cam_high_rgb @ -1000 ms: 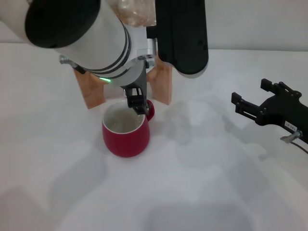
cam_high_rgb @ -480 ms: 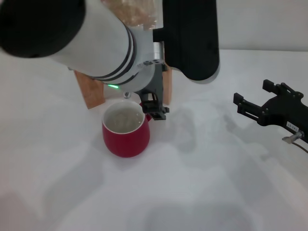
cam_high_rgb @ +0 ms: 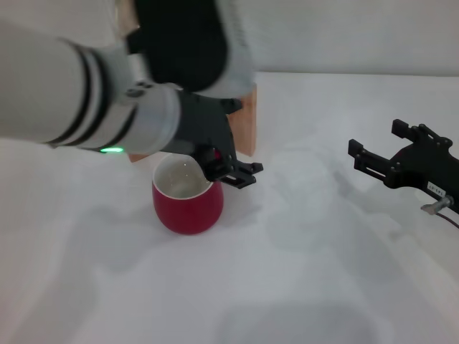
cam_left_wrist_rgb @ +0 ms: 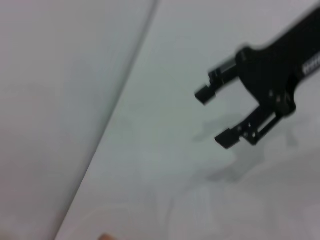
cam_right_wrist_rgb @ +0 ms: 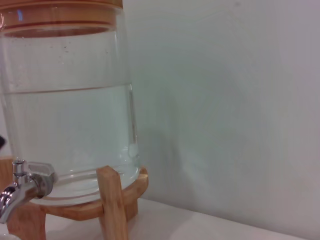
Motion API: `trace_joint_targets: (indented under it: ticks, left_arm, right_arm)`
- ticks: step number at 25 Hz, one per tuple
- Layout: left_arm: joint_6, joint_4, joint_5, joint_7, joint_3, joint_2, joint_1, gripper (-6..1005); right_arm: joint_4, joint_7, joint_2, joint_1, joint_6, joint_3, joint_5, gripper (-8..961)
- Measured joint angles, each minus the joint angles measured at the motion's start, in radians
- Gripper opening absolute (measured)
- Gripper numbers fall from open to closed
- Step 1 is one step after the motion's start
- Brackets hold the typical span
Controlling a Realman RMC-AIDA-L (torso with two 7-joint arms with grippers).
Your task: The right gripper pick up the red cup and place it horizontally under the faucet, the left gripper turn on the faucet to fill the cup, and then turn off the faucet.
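Red cup (cam_high_rgb: 187, 204) stands upright on the white tabletop (cam_high_rgb: 301, 287) near its far edge, in front of the wooden stand (cam_high_rgb: 244, 122), with the left hand (cam_high_rgb: 233, 174) hovering just beside its rim, whether open or closed I cannot tell. Right hand (cam_high_rgb: 376, 152) waits open near the right edge, its fingers (cam_left_wrist_rgb: 204, 94) apart in the left wrist view. Only the right wrist view shows the chrome faucet (cam_right_wrist_rgb: 20, 187) on the clear water jar (cam_right_wrist_rgb: 67, 105).
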Motion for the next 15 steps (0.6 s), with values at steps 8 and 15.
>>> trace_joint_targets:
  ticks: [8, 15]
  left_arm:
    - [0.021, 0.015, -0.332, 0.067, -0.187, 0.002, 0.175, 889]
    - [0.015, -0.102, -0.631, 0.137, -0.372, 0.003, 0.271, 890]
  right_arm:
    - [0.0, 0.0, -0.003, 0.0, 0.0, 0.0, -0.001, 868]
    - [0.0, 0.0, -0.003, -0.002, 0.001, 0.0, -0.002, 869]
